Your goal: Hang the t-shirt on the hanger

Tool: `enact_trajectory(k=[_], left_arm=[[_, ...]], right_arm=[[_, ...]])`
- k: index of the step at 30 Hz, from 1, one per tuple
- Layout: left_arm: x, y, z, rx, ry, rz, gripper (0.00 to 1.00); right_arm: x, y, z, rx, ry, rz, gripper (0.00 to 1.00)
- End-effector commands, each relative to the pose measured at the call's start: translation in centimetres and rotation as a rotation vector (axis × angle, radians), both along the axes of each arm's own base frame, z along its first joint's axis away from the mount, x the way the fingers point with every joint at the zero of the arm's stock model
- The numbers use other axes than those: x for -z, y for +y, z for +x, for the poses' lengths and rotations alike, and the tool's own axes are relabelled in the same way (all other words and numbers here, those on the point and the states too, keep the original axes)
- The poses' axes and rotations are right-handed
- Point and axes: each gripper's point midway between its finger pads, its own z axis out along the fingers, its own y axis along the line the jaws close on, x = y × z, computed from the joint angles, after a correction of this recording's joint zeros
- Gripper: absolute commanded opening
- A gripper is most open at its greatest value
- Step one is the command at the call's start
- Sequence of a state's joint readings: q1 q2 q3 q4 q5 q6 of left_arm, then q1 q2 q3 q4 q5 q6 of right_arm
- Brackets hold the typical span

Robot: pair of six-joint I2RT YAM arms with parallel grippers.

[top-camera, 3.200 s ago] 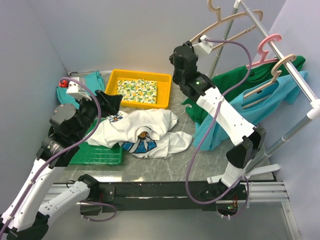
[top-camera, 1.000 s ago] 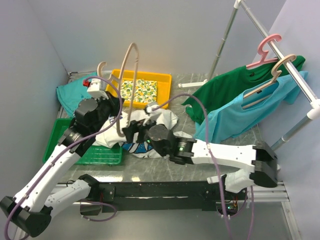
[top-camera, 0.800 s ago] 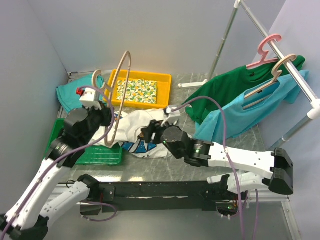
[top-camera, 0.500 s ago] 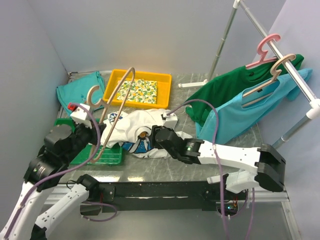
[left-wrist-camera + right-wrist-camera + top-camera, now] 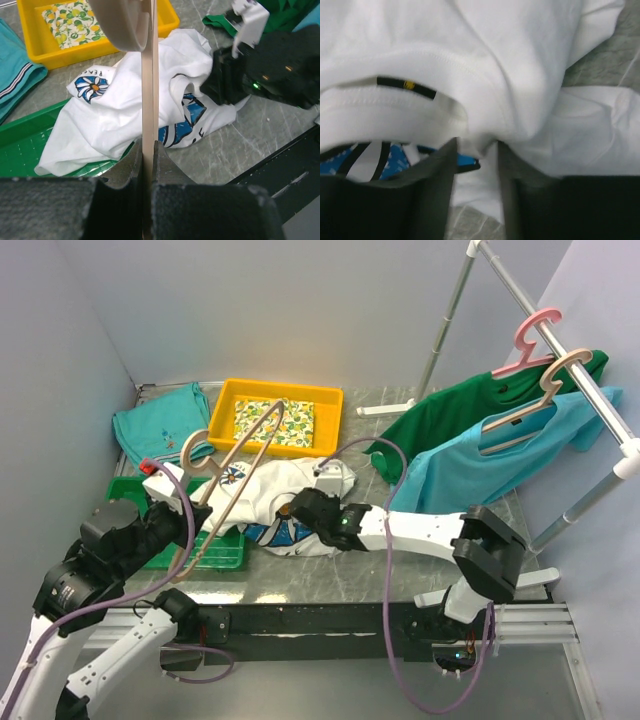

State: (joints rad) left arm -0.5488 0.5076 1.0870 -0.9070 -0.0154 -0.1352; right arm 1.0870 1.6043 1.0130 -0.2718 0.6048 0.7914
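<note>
So far, barely gets under way. Holds the hanger (image 5: 149, 100) in the left tool (image 5: 147, 150), jaws shut tight on one bar of its frame. Carries it slanted in the air over the near left corner of the yellow tray (image 5: 338, 418), clear of any cloth. Leaves the t-shirt (image 5: 290, 485) crumpled on the counter (image 5: 320, 575) just in front of that tray, daisy print partly showing, neck opening folded in on itself. Reaches into the heap with the right tool (image 5: 476, 150), fingers on either side of a ridge of white fabric just below the collar label (image 5: 405, 86); cannot tell whether pinched or merely straddled.

Looks like the first part only: hanger in hand, shirt about to be taken up. Lacks everything that matters: no hanger arm inside the neck, no shoulder seated on the frame. Needs the collar lifted and spread on the tray's near side, then one hanger end fed through, then the other, then the cloth drawn down evenly. Probably depends on catching a single layer at the neckline rather than a bunch.
</note>
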Motion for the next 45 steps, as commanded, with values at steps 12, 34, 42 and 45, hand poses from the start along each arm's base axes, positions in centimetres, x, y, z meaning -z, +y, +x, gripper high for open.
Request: enact_trajectory(k=[12, 34, 42, 45], left_arm=[[-2.0, -1.4, -0.9, 0.107, -0.084, -0.03, 0.01], [0.6, -5.0, 0.0, 0.218, 0.035, 0.033, 0.01], [1.7, -5.3, 1.1, 0.182, 0.08, 0.056, 0.01], [2.2, -5.2, 1.8, 0.151, 0.089, 0.08, 0.01]], right_arm=[[-12.4, -2.6, 10.1, 0.199, -0.243, -0.025, 0.0], [-18.0, -4.0, 13.1, 0.116, -0.235, 0.033, 0.0], [-19.1, -3.4, 13.0, 0.088, -0.233, 0.053, 0.0], [-20.2, -3.4, 12.9, 0.078, -0.247, 0.066, 0.0]])
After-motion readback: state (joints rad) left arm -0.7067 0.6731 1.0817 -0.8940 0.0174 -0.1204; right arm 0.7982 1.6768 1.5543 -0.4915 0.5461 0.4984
